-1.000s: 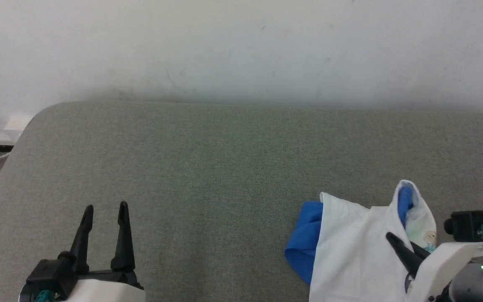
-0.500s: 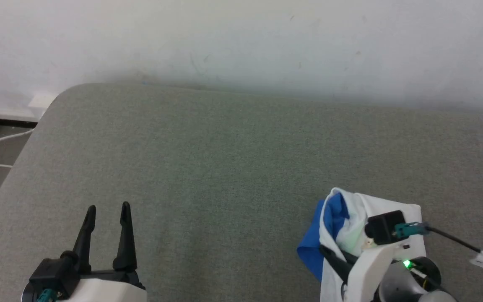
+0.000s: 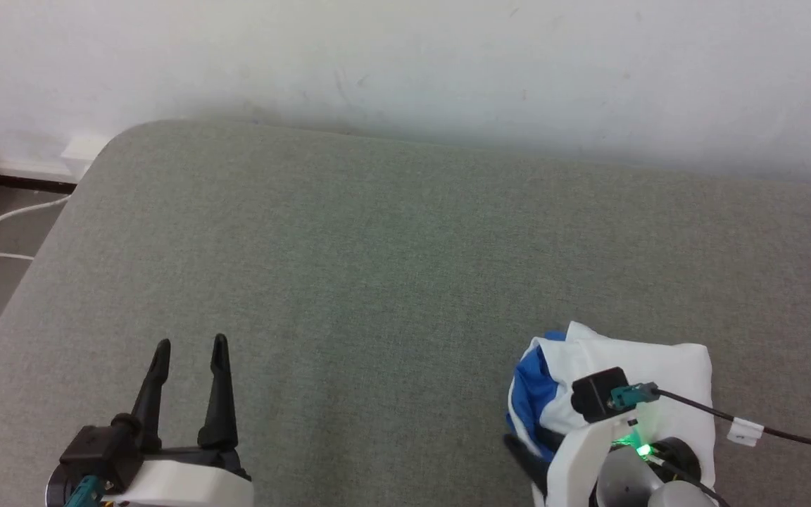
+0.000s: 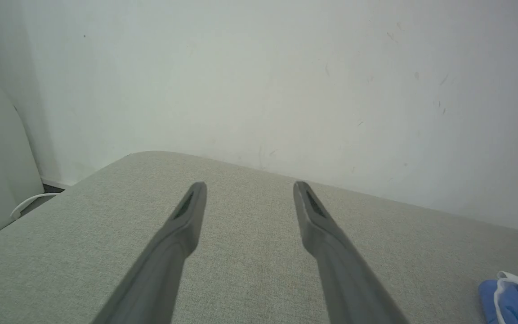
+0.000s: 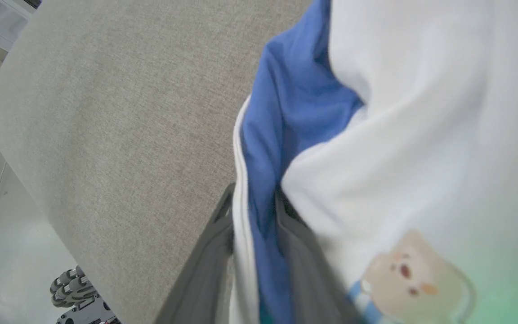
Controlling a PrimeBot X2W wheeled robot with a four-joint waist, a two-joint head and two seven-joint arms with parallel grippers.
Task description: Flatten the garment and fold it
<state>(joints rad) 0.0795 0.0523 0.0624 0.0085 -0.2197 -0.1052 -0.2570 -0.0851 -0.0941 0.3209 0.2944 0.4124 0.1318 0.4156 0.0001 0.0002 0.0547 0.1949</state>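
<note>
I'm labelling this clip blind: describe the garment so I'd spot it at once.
Find the grey-green upholstered surface below the white wall and go to its near right part. A bunched T-shirt lies there: white with royal-blue parts and a small cartoon bear print.

Garment on the padded surface, near right; wall behind.

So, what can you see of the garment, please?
The garment is a soft, thin T-shirt, white with royal-blue parts and a small bear print. It lies bunched and creased on the grey cushion, at its near right side. A blue and white fold sits between the right gripper's fingers; whether they pinch it is unclear.
</note>
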